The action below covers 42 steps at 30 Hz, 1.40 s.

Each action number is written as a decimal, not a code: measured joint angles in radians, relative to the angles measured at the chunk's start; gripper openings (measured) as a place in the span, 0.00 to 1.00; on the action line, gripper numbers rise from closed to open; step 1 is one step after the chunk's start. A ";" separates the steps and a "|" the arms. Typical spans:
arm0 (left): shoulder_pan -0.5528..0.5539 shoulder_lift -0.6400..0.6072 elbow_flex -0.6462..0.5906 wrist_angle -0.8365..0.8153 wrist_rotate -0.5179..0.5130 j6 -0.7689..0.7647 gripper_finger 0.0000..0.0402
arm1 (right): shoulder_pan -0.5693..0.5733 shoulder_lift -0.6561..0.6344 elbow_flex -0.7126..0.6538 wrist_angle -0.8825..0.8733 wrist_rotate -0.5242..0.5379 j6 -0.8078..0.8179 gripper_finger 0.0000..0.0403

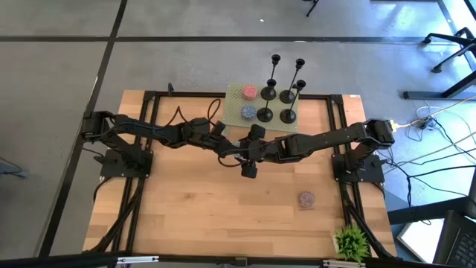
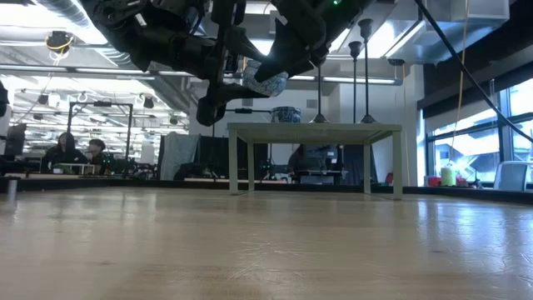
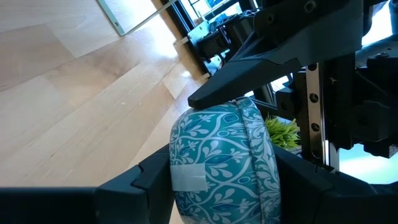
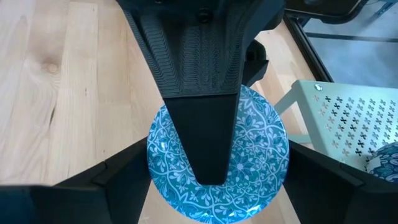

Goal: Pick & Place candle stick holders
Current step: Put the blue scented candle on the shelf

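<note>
The wooden tabletop (image 1: 193, 208) carries both dark arms, which reach in from either side and meet above its middle. At its far edge stands a pale green perforated stand (image 1: 236, 104). On that stand are the four black candle stick holders (image 1: 287, 116), upright in a close cluster. Just beside them on the same stand lie a red patterned round piece (image 1: 249, 91) and a blue one (image 1: 248, 112). A small green plant (image 1: 351, 242) sits at the near right corner, and a further patterned round piece (image 1: 306, 199) lies alone on the wood near it.

Between the arms, lifted clear of the wood, is a teal patterned round piece (image 3: 217, 149) with a white label. The left gripper (image 3: 217, 180) has its fingers closed on it. The right gripper (image 4: 217, 180) has its fingers spread wide around the rim, seemingly touching it on both sides, with one left finger lying across the patterned face.

No holder is between any fingers. All four stand well apart from both grippers, beyond them towards the far edge.
</note>
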 joint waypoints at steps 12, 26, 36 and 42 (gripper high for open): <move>-0.002 0.000 0.000 0.002 0.001 0.005 0.51 | 0.021 0.000 0.003 -0.016 0.016 -0.024 0.79; -0.002 -0.001 -0.001 -0.002 0.017 0.011 0.51 | 0.024 0.000 -0.002 0.014 -0.008 -0.163 0.79; -0.002 0.000 -0.001 0.005 0.008 0.011 0.51 | 0.024 0.000 -0.001 0.004 0.018 -0.135 0.79; -0.001 0.000 -0.001 0.007 0.005 0.004 0.51 | 0.024 0.000 -0.001 0.005 0.032 -0.136 0.79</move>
